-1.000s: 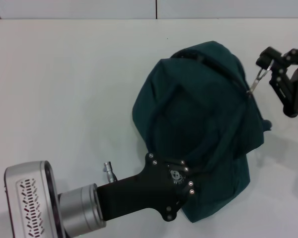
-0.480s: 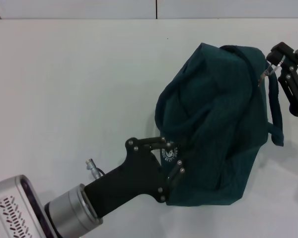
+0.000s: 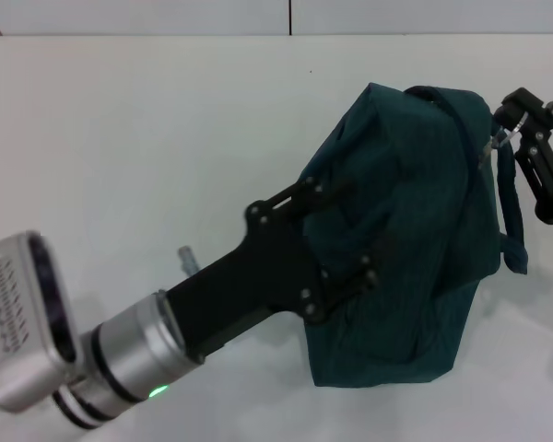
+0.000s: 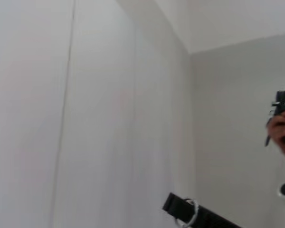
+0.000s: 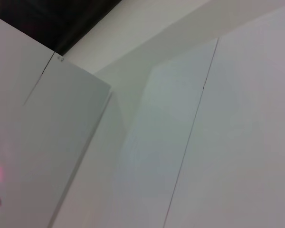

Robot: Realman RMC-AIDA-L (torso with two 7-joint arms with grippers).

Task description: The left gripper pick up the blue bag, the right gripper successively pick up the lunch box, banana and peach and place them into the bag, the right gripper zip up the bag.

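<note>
Head view: your left gripper [image 3: 346, 230] is reaching in from the lower left of the frame, its silver wrist showing a green light, and its black fingers are over the fabric of the blue bag [image 3: 415, 239]. The fingers are opening as they rise above the bag's left flank. The bag is occupying the right centre of the frame on the white table [image 3: 147, 138], its mouth drawn closed, one rolled handle [image 3: 511, 216] hanging down its right side.

Your right gripper [image 3: 509, 124] is sitting at the upper right edge of the frame, against the bag's top right corner. Its fingertips are pinching narrowly on the metal ring pull [image 3: 495, 140] of the zipper, which is angling from the bag's corner up to the claw.

Lunch box, banana and peach are not showing in any view.

Both wrist views are pointing at pale wall panels; neither one is showing the bag.
</note>
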